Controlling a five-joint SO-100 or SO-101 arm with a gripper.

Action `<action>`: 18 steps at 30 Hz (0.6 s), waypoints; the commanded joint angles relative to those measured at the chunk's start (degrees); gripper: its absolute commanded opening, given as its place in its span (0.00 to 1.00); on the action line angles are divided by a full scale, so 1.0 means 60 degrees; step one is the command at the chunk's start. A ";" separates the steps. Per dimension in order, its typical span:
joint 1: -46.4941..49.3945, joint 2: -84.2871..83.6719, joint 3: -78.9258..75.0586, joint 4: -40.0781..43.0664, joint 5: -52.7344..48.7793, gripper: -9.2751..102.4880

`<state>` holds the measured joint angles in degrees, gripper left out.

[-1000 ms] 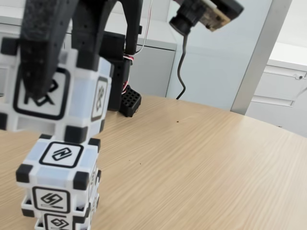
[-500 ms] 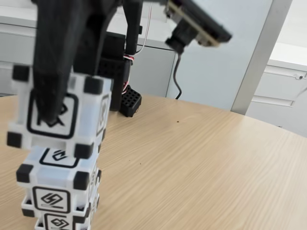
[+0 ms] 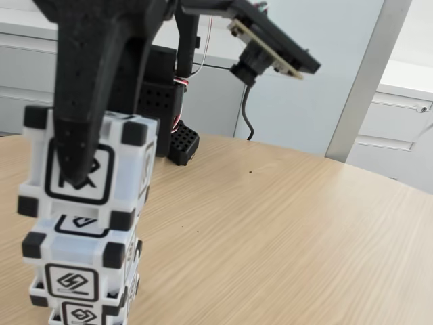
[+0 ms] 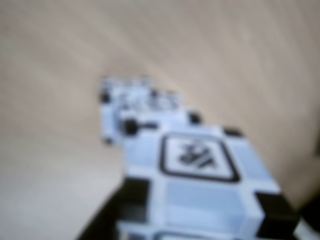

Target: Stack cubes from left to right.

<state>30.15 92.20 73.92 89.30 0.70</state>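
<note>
Top cube (image 3: 101,172) is being held at left of fixed view, clamped by the black gripper (image 3: 78,162), w/ its base at or just above the middle cube (image 3: 78,261); contact can't be told. Bottom cube (image 3: 81,313) is being cut off at frame's lower edge on the wooden table (image 3: 284,244).

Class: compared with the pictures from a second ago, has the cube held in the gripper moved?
Yes. The held cube has come down and slightly right toward the middle cube, which stayed put in the fixed view.

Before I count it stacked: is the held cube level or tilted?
Slightly tilted. In the fixed view the top cube in the hand leans over the middle cube.
</note>
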 commanded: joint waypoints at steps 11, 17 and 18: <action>0.0088 0.0088 -0.0015 -0.0029 -0.0337 0.12; 0.0088 0.0190 -0.0015 0.0073 -0.0513 0.12; 0.0088 0.0205 -0.0015 0.0264 -0.0630 0.12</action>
<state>30.15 92.20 74.00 89.82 -1.93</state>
